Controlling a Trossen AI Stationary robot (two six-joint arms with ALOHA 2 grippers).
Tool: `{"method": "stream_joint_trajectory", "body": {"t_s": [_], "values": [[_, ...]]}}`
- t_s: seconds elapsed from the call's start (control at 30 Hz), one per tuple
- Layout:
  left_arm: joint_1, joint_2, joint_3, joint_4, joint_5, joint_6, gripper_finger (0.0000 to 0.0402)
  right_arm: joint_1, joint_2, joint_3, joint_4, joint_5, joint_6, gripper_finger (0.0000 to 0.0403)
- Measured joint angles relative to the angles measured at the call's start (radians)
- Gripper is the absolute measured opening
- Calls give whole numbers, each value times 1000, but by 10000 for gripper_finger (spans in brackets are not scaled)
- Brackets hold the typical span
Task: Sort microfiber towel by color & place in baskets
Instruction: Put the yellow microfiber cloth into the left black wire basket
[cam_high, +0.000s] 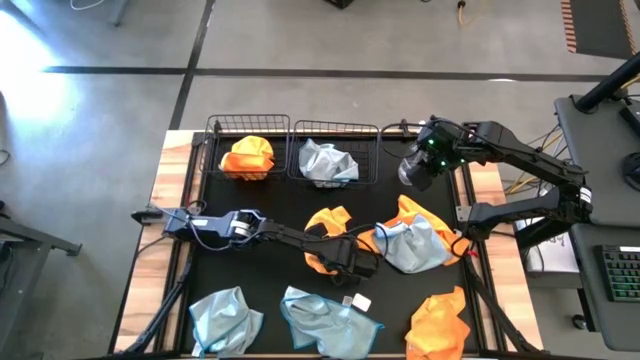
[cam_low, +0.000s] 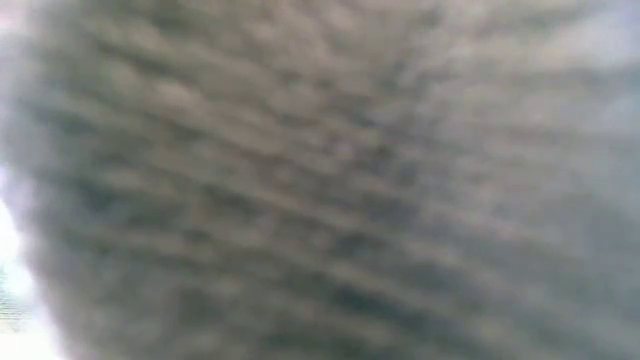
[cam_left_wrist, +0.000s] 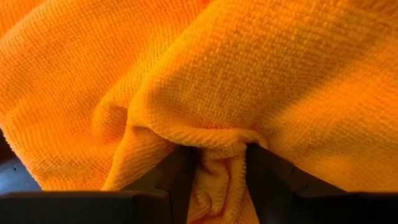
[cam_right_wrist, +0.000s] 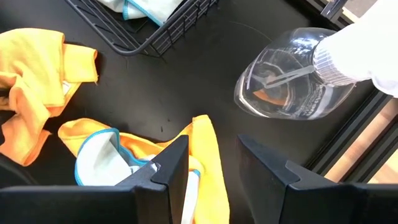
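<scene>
The left tool (cam_high: 362, 262) is down at the middle of the counter (cam_high: 170, 290), its two dark fingers (cam_left_wrist: 174, 180) pinched on a fold of an orange towel (cam_high: 328, 238); in the left wrist view the cloth bunches up between them and fills nearly everything. That arm reaches in low from the left edge across the black mat.

Along the near edge, from the left, lie two pale blue-grey towels (cam_high: 222, 318) (cam_high: 325, 318) side by side, then, close beside them toward the right corner, another orange towel (cam_high: 440, 322). At the far side stand the two black wire baskets, touching each other: the left basket (cam_high: 212, 140) holds an orange cloth (cam_high: 248, 158), the right basket (cam_high: 372, 150) a blue-grey cloth (cam_high: 328, 163).

Just right of the clamped towel sits a heap of an orange towel with a blue-grey one (cam_high: 415, 245) on top of it. Above that heap, near the right basket's corner, hangs the right tool (cam_right_wrist: 214, 168), its fingers standing apart with nothing between them. A clear spray bottle (cam_right_wrist: 292, 81) stands on the mat near it, by the counter's right rail.

The low view shows only a blurred grey weave close against the lens.
</scene>
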Motion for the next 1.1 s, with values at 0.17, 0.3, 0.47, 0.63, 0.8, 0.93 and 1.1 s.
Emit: {"method": "stream_joint_trajectory", "body": {"t_s": [0.17,0.3,0.47,0.63,0.8,0.93,1.1], "values": [[0,1,8,8,28,-10,59,0,0,0,0,0,-1,125],[-2,1,8,4,41,-17,8,0,0,0,0,1,-1,125],[-8,-1,8,-2,41,-23,10,0,0,0,0,2,1,125],[-20,-41,6,-28,48,-31,2,0,0,0,0,2,2,125],[-23,-120,6,-86,-14,-72,1,0,0,0,0,3,2,125],[-23,-179,6,-94,-63,-84,1,0,0,0,1,3,2,125],[-24,-257,7,-95,-123,-87,0,0,0,0,1,3,2,125]]}}
